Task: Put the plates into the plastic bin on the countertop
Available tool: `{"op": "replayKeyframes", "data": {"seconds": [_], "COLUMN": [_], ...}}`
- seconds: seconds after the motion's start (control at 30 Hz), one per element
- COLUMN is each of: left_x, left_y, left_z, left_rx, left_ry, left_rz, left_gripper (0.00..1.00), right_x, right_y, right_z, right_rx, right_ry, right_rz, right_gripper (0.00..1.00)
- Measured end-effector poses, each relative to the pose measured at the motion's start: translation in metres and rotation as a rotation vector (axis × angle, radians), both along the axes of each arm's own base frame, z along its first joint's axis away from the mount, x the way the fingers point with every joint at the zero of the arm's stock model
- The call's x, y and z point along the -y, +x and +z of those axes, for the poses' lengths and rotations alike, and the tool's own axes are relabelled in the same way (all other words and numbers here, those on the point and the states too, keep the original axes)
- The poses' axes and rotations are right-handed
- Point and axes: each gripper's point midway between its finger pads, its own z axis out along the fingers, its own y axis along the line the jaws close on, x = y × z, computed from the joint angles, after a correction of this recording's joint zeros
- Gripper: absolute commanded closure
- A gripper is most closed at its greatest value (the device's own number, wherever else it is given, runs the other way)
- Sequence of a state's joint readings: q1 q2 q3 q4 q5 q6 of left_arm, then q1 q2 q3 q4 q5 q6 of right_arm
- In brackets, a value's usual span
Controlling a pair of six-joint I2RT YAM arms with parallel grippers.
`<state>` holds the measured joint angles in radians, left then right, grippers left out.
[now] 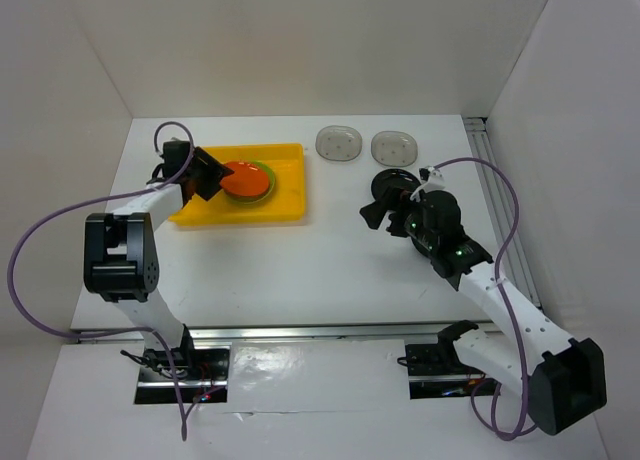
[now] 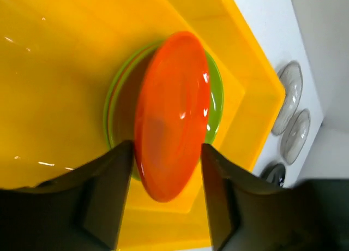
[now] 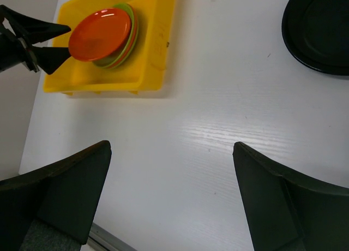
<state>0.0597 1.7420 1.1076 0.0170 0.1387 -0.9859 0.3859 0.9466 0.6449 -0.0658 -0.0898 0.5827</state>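
Top view, left gripper: reaches over the left end of the yellow bin, its tips at the rim of the orange plate.
Top view, orange plate: inside the bin, lying on the green plate.
Top view, grey plates: two side by side on the countertop, just right of the bin's far corner.
Top view, black plate: on the countertop nearer than the grey pair, partly under the right gripper.
Left wrist view, jaws: parted, one finger on each side of the orange plate's near rim; contact cannot be told.
Left wrist view, orange plate: tilted, leaning on the green plate, which lies flat in the yellow bin.
Left wrist view, beyond the bin: both grey plates and an edge of the black plate.
Right wrist view, jaws: spread wide over bare countertop, with nothing between them.
Right wrist view, black plate: at the upper right, outside the fingers.
Right wrist view, yellow bin: at the upper left, holding the stack; the orange plate is on top, with its edge between the left gripper's spread tips.
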Motion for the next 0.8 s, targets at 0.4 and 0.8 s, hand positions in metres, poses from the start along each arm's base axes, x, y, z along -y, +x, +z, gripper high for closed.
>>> {"op": "replayKeyframes", "data": {"seconds": [0.4,0.8], "left_x": [0.059,0.296], "left_y": [-0.032,-0.077], "left_z": [0.129,0.101], "left_rx": [0.250,0.324], "left_ry": [0.016,-0.026], "left_rz": [-0.138,-0.659], "left_gripper": [0.00,0.01], "right_x": [0.007,0.083], "right_y": [-0.003,-0.032], "right_z": [0.012,0.119], "right_rx": [0.018,0.168], "right_ry": [-0.003,0.016], "right_rz": [-0.029,-0.385], "right_gripper": [0.00,0.00]}}
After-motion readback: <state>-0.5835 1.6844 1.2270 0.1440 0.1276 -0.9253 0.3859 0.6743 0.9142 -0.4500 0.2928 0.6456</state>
